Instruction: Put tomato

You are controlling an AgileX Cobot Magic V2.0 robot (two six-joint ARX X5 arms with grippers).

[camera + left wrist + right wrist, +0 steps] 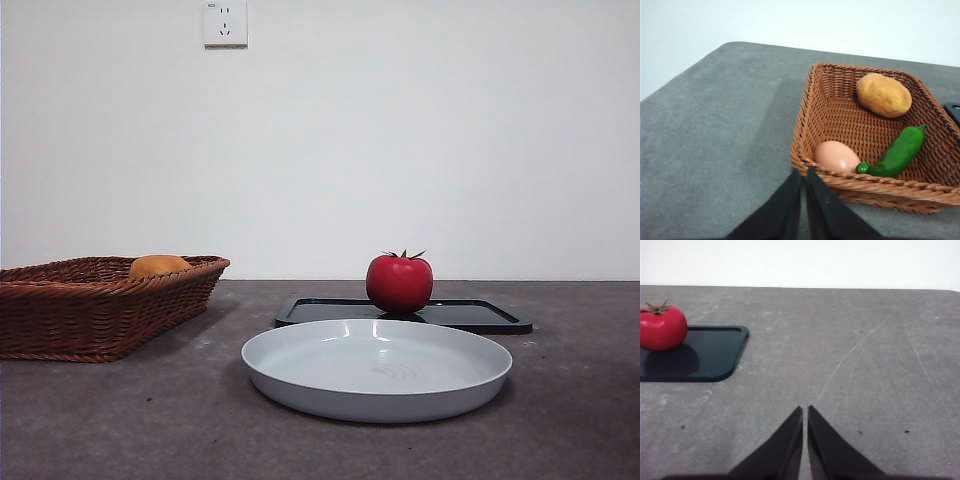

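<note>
On flat black tray (470,315), mid-worktop: glossy round red tomato (399,283), upright. Left gripper (804,172) and right gripper (805,410) clenched, empty.

Woven wicker, gloss and matt grey before us

We see a glossy, smooth round red tomato (399,283) on a smooth black plastic-looking tray (480,315), a shiny pale grey glazed round plate (376,370), a rough brown woven wicker basket (95,305), and a matt, scuffed grey tabletop (570,420).
</note>
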